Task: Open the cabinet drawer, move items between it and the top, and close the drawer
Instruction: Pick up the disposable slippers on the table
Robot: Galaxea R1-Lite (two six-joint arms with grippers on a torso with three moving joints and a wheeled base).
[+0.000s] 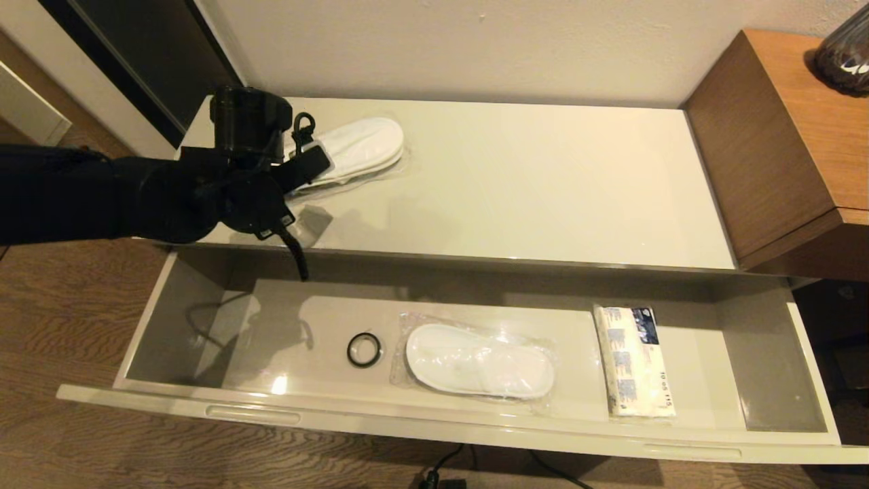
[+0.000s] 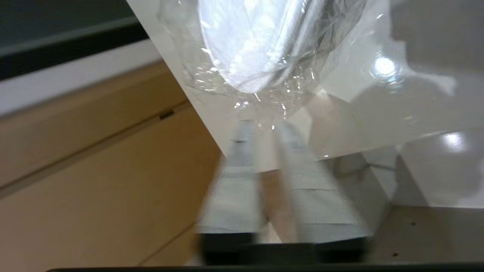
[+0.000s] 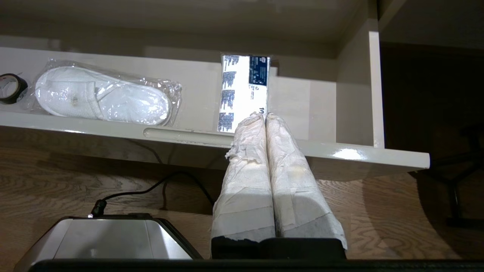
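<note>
The cabinet drawer [image 1: 441,421] [image 3: 340,155] stands pulled fully out. Inside it lie one wrapped pair of white slippers [image 1: 478,360] [image 3: 102,98] and the tissue pack [image 1: 635,360] [image 3: 244,90] with blue print. A second wrapped pair of slippers [image 1: 360,149] [image 2: 257,45] rests on the top [image 1: 529,183] [image 2: 351,105] near its far left corner. My left gripper [image 1: 305,163] [image 2: 264,124] hovers at the near end of that pair, open by a narrow gap, with the wrap's edge right at its tips. My right gripper [image 3: 264,115] hangs shut in front of the drawer's front edge, out of the head view.
A black tape ring [image 1: 364,350] [image 3: 9,88] lies in the drawer left of the slippers. A taller brown wooden unit [image 1: 781,136] adjoins the top on the right, with a dark glass vase on it. A cable [image 1: 441,468] runs on the wooden floor.
</note>
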